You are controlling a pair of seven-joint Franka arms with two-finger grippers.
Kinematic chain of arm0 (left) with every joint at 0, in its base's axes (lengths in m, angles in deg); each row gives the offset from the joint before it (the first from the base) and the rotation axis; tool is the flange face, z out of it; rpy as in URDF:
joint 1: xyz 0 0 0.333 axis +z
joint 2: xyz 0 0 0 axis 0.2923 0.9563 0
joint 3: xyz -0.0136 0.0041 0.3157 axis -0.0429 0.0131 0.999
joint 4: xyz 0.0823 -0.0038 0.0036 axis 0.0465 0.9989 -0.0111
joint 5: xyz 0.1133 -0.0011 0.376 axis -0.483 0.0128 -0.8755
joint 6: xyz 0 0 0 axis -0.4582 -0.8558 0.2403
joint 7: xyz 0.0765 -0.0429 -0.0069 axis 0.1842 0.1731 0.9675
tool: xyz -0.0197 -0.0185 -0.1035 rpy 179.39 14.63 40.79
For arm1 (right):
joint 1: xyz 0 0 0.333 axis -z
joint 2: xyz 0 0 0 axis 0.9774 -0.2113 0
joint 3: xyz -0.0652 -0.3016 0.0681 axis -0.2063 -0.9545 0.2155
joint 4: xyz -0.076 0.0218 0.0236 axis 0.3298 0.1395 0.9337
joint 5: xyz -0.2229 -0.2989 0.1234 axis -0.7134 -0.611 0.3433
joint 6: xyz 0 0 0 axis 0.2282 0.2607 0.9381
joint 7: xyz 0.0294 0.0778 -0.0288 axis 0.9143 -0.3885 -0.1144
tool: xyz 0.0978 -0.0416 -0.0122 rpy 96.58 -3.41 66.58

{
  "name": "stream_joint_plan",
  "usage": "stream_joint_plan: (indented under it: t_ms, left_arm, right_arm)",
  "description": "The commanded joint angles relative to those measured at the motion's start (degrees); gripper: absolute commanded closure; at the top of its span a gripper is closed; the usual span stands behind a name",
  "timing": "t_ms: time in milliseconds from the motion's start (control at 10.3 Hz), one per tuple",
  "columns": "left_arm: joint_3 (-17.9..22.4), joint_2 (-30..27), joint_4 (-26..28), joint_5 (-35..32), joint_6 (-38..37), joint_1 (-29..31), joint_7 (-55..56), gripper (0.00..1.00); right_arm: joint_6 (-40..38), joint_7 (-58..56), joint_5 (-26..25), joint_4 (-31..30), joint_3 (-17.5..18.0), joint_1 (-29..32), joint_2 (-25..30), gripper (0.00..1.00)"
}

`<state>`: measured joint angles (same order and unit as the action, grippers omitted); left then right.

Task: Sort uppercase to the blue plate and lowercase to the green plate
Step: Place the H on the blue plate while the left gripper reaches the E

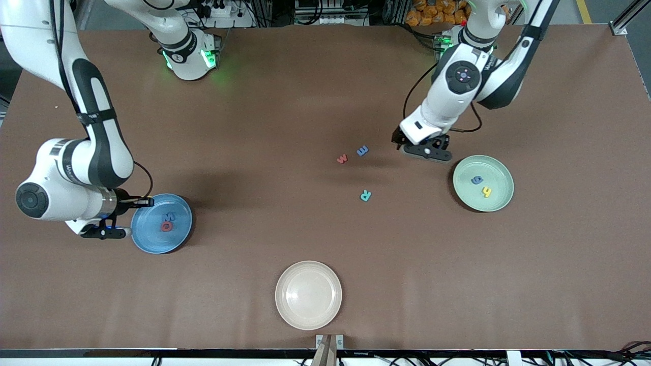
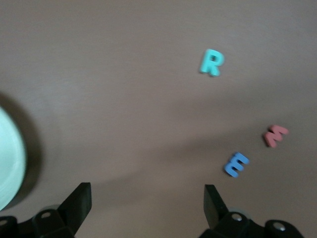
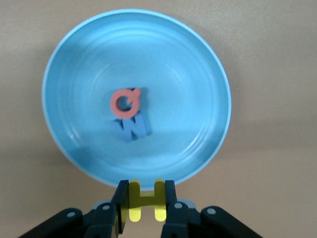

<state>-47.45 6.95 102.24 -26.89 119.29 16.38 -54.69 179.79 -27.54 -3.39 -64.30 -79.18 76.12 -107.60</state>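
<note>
The right gripper (image 3: 143,206) grips the yellow H (image 3: 143,200) in its fingers at the rim of the blue plate (image 1: 147,239), where the red Q (image 3: 124,100) lies. The left gripper (image 2: 147,208) hangs with fingers open over the counter (image 1: 264,127) beside the green plate (image 1: 496,170).

Brown matte surface (image 1: 285,91) fills nearly the whole view, soft shadows across the mid area. Green glow on it near the top edge. Along the top: black cables (image 1: 315,12), power strip (image 1: 216,9), a pile of orange items (image 1: 432,11). Grey floor w/ yellow line (image 1: 584,10) at one corner. Metal bracket (image 1: 329,340) at the bottom edge.
</note>
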Motion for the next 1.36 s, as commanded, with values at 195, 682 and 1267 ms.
stream_joint_plan:
  t_ms: [195,682,1267]
  left_arm:
    - [-4.16,4.83,1.29,0.59,8.71,-3.41,-10.50,0.00]
    - [-3.81,10.73,1.03,-6.34,12.15,-7.02,-14.47,0.04]
    - [-1.44,14.95,0.41,-12.75,12.24,-10.19,-13.86,0.14]
  right_arm:
    - [4.66,-0.03,0.73,0.03,1.03,1.07,-0.11,0.00]
    - [1.17,1.55,0.11,1.53,1.12,-2.60,10.06,0.00]
    - [-5.88,6.65,0.99,8.39,3.05,-5.43,14.82,0.00]
